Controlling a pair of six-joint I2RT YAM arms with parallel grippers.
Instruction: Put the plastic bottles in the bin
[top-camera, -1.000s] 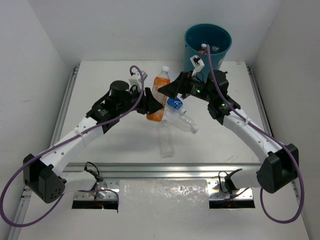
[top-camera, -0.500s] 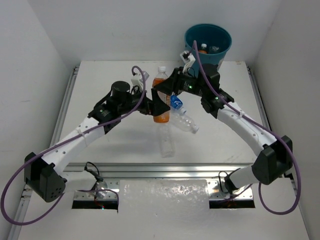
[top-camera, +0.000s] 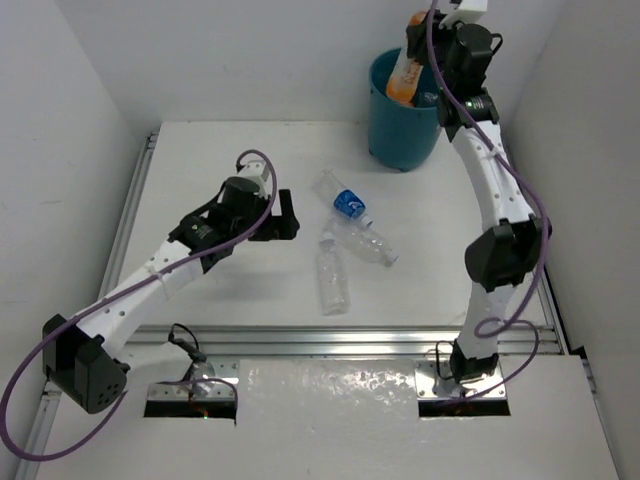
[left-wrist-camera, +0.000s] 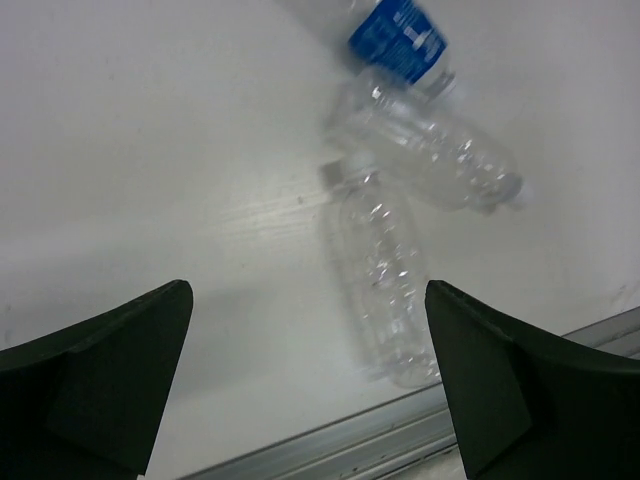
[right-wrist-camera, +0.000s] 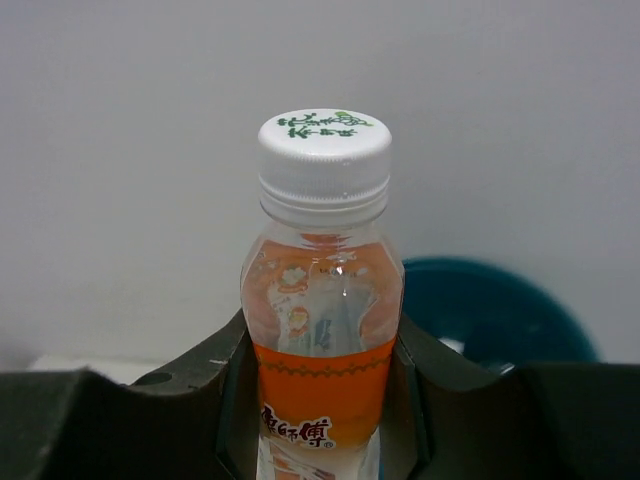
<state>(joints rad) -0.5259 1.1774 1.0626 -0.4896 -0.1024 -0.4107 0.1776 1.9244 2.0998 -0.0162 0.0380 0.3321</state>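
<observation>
Big white counter (top-camera: 220, 170) takes up most of the overhead shot, with walls boxing it in. The right arm is stretched way up at the back right corner and the left arm reaches out low over the middle of the counter. The teal bin (top-camera: 400, 135) stands at the back right of the counter, mouth up. The right end effector (right-wrist-camera: 320, 395) is clamped on the orange bottle (top-camera: 403, 70), fingers pressed on both sides of its body around the label. It's upright from the wrist camera's view, white cap on top, and you can see the bin's open mouth below and behind it. From overhead it hangs in the air right over the left side of the bin's rim, not inside. The left end effector (top-camera: 284, 216) has its fingers spread wide with nothing between them, and it sits left of the loose bottles. Three of those lie on their sides in a tight cluster mid-counter. The blue-label bottle (top-camera: 343, 198) is farthest back. A plain clear bottle (top-camera: 368, 243) lies crosswise just in front of it. A second clear bottle (top-camera: 332, 278) is nearest the front edge, cap pointing at the other two. They look like they touch, but I can't say for sure.
</observation>
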